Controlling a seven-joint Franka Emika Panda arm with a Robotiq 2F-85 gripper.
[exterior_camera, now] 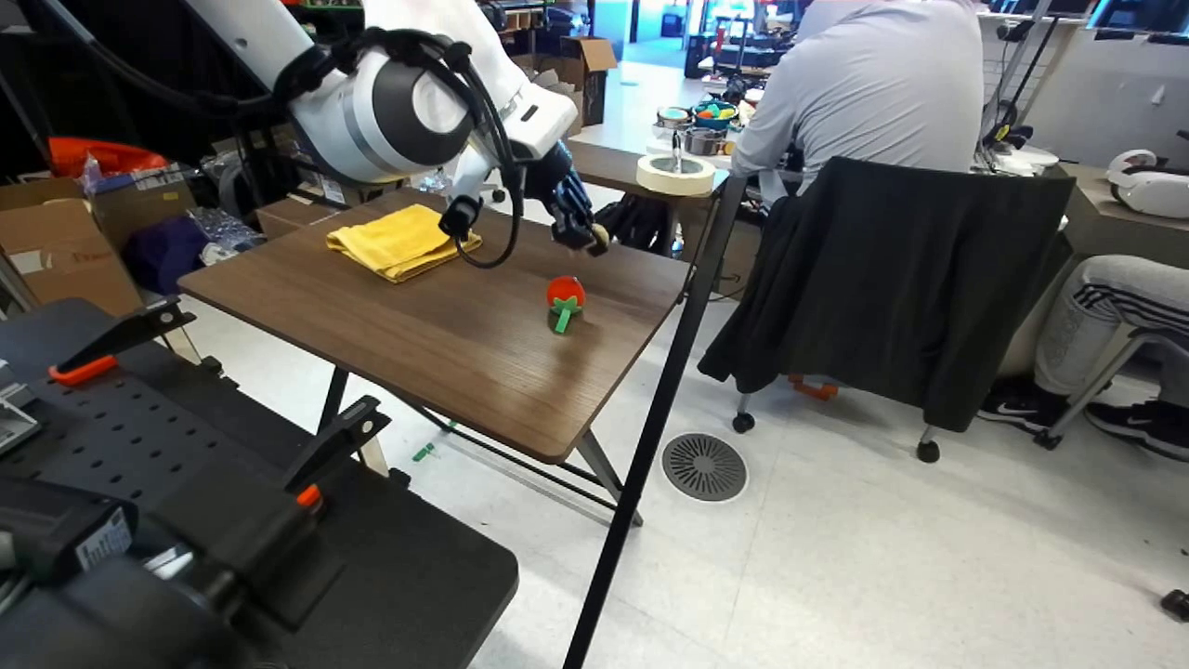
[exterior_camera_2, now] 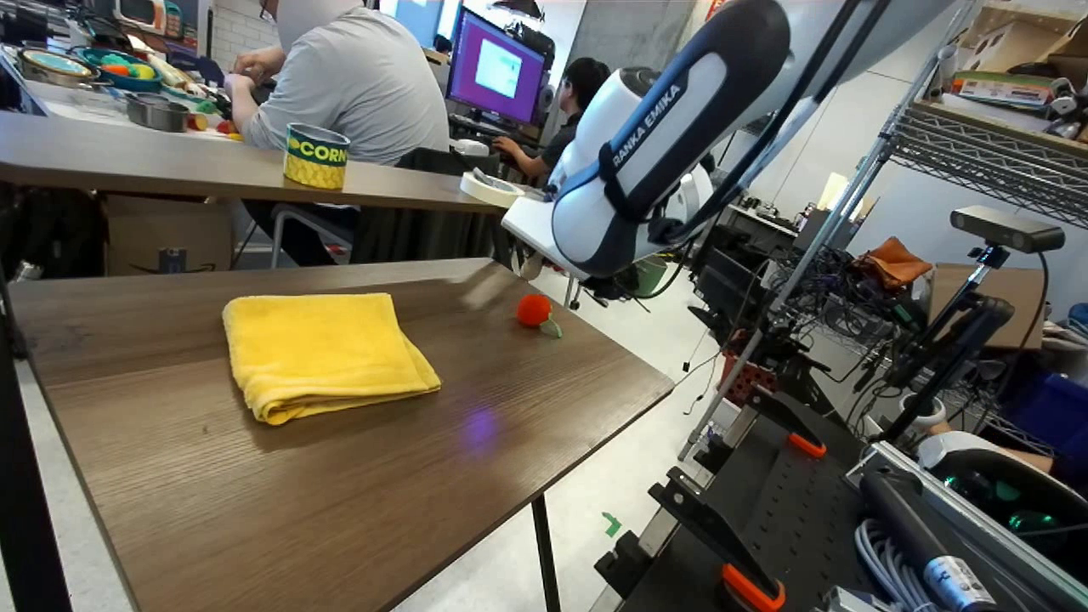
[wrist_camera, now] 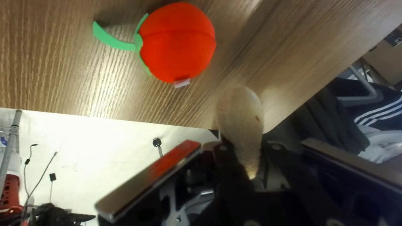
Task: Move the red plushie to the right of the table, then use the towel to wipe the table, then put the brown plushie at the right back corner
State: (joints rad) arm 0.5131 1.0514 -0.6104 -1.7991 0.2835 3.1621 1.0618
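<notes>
Yellow and soft, one towel (exterior_camera_2: 327, 353) lies folded on one brown table (exterior_camera_2: 340, 501). I see it in both exterior views. The wrist view shows me best what my one gripper (wrist_camera: 248, 149) does: it is pinching one brown plushie (wrist_camera: 240, 114). That plushie is by a corner of the table, and it is held up off the top. In an exterior view, my big white arm (exterior_camera_2: 646, 161) hides most of the gripper. One red plushie (wrist_camera: 178, 42) lies on the table, well apart from the towel, near the brown one but not touching it. All three views show me the red one, but only the wrist view lets me see its little white tag (wrist_camera: 182, 83). In an exterior view alone, I find one yellow and green can (exterior_camera_2: 316, 157), sitting on a back table (exterior_camera_2: 187, 166). One roll of tape (exterior_camera: 678, 186) is on that back table too, and I see it in both exterior views. Both also show me two black clamps (exterior_camera: 338, 442) with orange ends. I spot one round floor drain (exterior_camera: 704, 467) in an exterior view.
</notes>
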